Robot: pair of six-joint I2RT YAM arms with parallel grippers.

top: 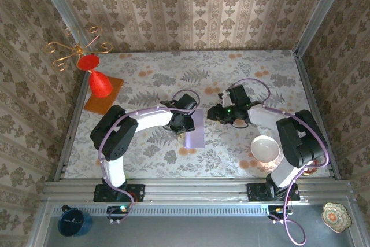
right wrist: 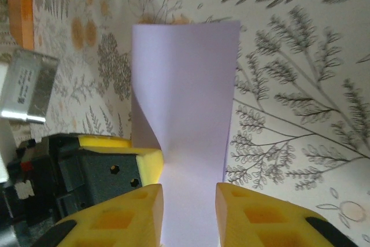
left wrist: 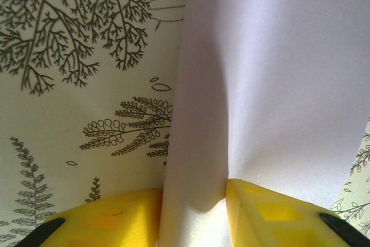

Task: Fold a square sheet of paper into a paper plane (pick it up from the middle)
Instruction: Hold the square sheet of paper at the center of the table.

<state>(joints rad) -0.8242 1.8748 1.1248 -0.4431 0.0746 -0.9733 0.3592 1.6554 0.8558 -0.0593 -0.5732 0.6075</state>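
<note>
One square sheet of pale lilac paper [top: 196, 130] sits near the middle of the fern-printed desk [top: 260, 79], between the two arms. It does not lie flat. From above it looks like a narrow upright strip, and close up it bows into a soft ridge, one side curling by the left fingers.

The left pincer [left wrist: 193, 206] has its yellow fingers [left wrist: 115, 221] open around that ridge, and the paper rises straight out of the gap between them. The right pincer [right wrist: 189, 201] faces it from the other side with its fingers still above and beside the paper.

To my eye this is the first lengthwise fold: the sheet is gathered at its middle but not yet creased. The next move likely calls for matching the two long edges and pressing the ridge flat without the thin paper slipping or twisting.

Well off to the right stands a small round white bowl [top: 265, 148].
</note>
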